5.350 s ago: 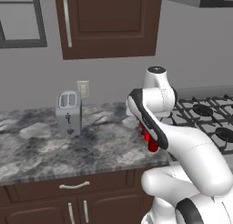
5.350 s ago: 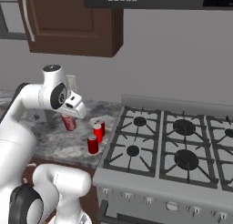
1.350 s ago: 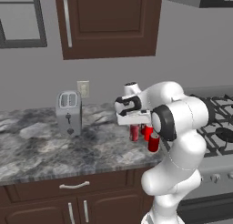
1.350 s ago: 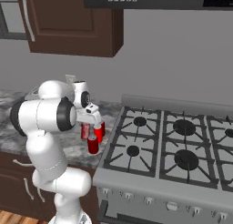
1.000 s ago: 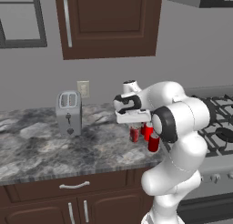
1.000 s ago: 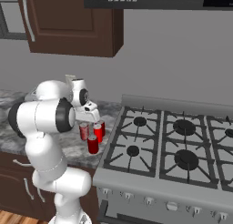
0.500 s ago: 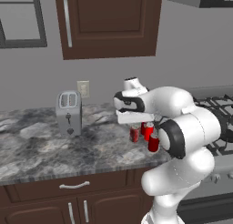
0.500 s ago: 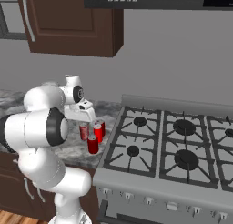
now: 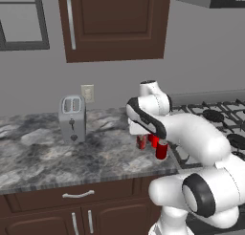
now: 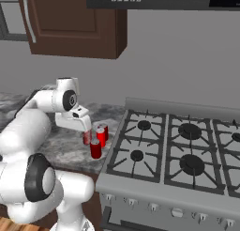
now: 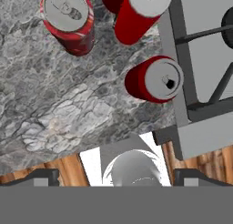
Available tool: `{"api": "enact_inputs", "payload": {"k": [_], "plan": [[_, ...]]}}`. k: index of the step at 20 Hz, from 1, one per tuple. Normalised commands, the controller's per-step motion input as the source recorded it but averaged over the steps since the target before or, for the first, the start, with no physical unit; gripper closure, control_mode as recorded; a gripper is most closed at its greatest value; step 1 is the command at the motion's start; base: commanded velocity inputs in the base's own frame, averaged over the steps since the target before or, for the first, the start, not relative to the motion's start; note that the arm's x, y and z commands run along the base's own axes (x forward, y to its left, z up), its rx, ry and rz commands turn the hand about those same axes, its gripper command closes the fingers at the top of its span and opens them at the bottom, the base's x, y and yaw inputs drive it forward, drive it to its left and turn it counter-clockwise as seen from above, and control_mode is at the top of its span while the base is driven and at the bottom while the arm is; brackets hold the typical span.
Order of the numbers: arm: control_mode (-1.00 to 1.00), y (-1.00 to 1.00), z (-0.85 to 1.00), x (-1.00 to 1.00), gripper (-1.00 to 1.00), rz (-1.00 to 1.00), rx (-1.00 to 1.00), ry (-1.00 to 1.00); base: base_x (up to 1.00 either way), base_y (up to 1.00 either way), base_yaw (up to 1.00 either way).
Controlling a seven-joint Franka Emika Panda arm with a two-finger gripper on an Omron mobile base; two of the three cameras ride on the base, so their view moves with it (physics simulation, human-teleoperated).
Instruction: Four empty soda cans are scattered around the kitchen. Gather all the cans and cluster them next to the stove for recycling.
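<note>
Four small red cylindrical soda cans with silvery tops are standing upright on the grey marbled stone tabletop, clustered just beside the left edge of the stainless steel gas stove, long axes vertical, tops facing up. The gripper is hovering over them with jaws spread wide and holding nothing. Risk, as judged: any sideways sweep while this low could be tipping a can, since they are sitting close together.

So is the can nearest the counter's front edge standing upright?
Upright: the can shows its silvery top from above, and it stands on the counter beside the stove.
</note>
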Motion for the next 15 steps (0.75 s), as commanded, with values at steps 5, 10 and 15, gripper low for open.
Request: {"api": "enact_inputs", "payload": {"k": [5, 10, 15], "plan": [[-1.00, -0.08, 0.42, -0.87, -1.00, 0.03, 0.00, -0.06, 0.00, 0.00, 0.00], [-1.00, -0.41, 0.09, -0.86, -1.00, 0.06, 0.00, -0.01, 0.00, 0.00, 0.00], [-1.00, -0.49, 0.00, -0.68, -1.00, 0.09, 0.04, 0.00, 0.00, 0.00, 0.00]]}}
